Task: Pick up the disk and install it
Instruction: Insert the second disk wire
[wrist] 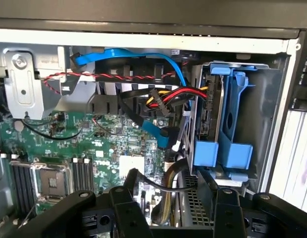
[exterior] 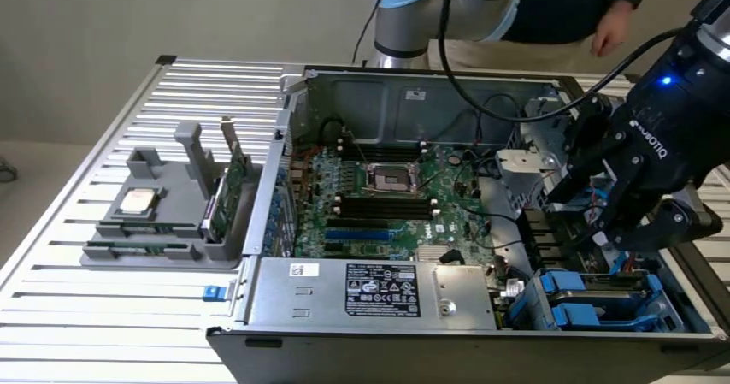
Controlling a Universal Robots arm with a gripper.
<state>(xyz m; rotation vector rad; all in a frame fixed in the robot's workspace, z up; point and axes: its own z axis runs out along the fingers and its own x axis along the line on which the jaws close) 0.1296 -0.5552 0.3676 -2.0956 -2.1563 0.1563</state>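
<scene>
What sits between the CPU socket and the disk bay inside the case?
In the wrist view, green motherboard and a bundle of cables, blue, black and red-yellow, lie between the socket and the blue-framed disk.

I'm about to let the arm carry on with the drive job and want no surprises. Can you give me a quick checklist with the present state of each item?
1. Gripper open and empty: ok.
2. Gripper over the computer case, above the drive corner: ok.
3. Disk in its blue bracket, upright in the bay: ok.
4. Disk fully latched: cannot tell.
5. Cables clear of the bay: not ok, they run right beside it.
6. Person's hand away from the arm: not ok, it is close behind the case.
</scene>
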